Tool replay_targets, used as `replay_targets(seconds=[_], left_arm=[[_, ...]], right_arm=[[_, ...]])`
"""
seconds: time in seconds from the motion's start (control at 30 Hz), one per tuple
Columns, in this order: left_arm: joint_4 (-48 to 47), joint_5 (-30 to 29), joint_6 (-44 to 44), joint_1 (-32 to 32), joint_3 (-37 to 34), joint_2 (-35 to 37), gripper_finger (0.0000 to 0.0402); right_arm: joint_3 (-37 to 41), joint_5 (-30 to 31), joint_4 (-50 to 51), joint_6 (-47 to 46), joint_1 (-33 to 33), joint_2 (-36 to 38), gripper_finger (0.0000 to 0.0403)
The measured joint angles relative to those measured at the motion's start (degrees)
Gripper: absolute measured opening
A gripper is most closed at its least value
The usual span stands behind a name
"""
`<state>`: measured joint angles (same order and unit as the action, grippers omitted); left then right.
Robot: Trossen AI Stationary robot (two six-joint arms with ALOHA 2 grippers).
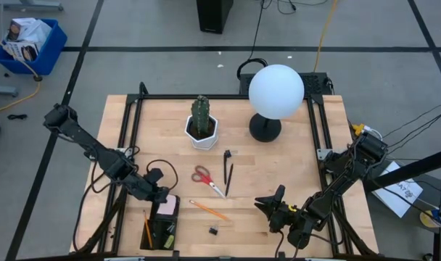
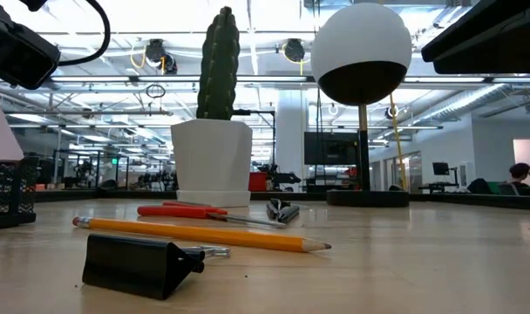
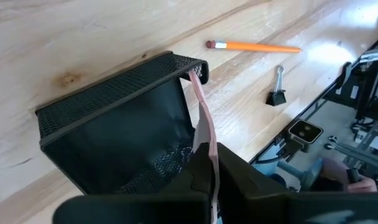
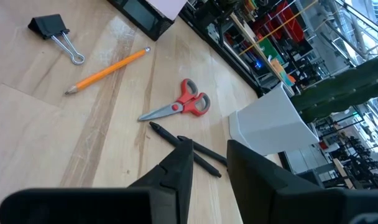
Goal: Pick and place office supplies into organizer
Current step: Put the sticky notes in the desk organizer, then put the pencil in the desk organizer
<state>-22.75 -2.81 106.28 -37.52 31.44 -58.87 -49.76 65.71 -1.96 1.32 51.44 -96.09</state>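
The left gripper (image 3: pixel 207 180) is pinching the pink sticky-note pad (image 3: pixel 203 134), partly hidden inside the black mesh organizer (image 1: pixel 162 223) at the table's (image 1: pixel 293 167) near edge, while the right gripper (image 1: pixel 266 204), fingers slightly parted and holding nothing, is hovering beyond the binder clip (image 1: pixel 213 230), pencil (image 1: pixel 209 210), scissors (image 1: pixel 204 178) and pens (image 1: pixel 227 170).

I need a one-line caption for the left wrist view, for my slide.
Left gripper, shut on the pink sticky-note pad, holds it over the black mesh organizer; pencil and binder clip lie beyond.

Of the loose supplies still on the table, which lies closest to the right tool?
One of the dark pens, just in front of its fingers. The orange pencil, red-handled scissors and black binder clip lie farther from the right tool.
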Motion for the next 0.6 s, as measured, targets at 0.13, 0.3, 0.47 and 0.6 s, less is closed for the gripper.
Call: replay_targets(seconds=[0.13,0.3,0.47,0.6], left_arm=[[-0.32,-0.05,1.56,0.00,0.00,0.00,0.0029],[0.13,1.55,2.25,-0.02,0.00,0.00,0.0054],[0.33,2.36,2.60,-0.07,0.02,0.00,0.0061],[0.31,2.65,2.72,-0.07,0.02,0.00,0.0062]], right_arm=[[0.00,0.00,0.00,0.00,0.00,0.00,0.0091],[0.00,-0.02,0.00,-0.02,0.02,0.00,0.0091],[0.00,-0.02,0.00,-0.02,0.02,0.00,0.0091],[0.00,-0.02,0.00,-0.02,0.02,0.00,0.0091]])
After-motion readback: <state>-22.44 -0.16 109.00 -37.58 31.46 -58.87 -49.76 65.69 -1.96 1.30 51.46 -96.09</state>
